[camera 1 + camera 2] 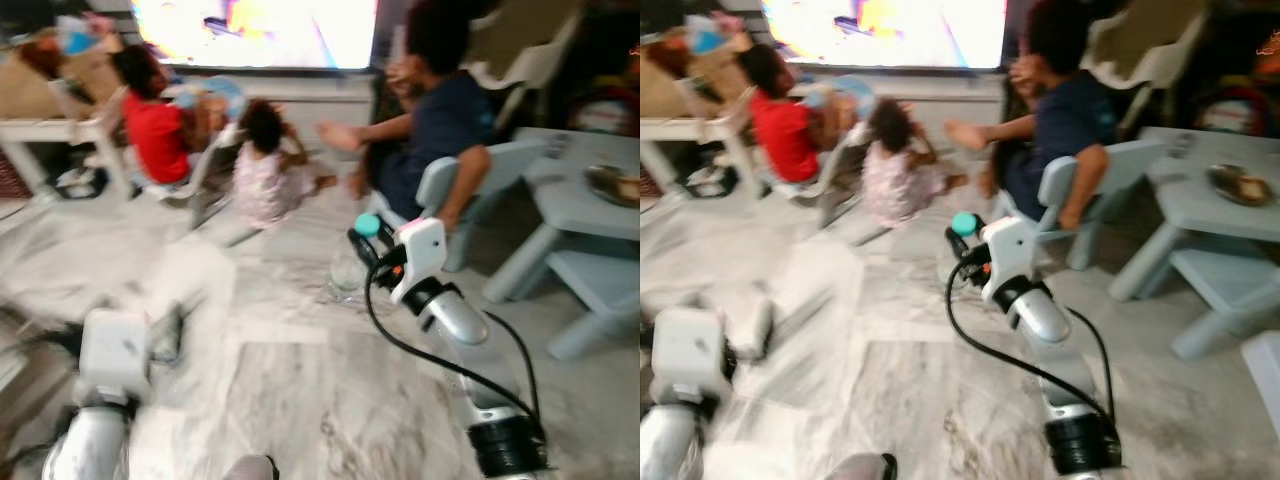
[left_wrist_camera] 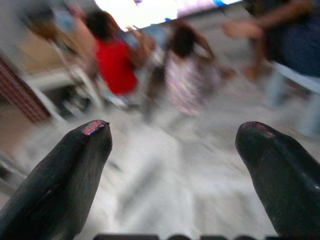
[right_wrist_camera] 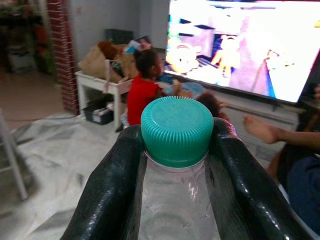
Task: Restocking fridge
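Clear bottle (image 3: 175, 200) w/ teal cap (image 3: 177, 129) clamped betw. right jaws (left jaws wide apart, nothing held).

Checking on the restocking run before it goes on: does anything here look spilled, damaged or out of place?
Nothing looks spilled or damaged. The right gripper holds a clear bottle with a teal cap upright, cap on. The left gripper is open and holds nothing. People sit ahead by a bright screen; the head views are blurred.
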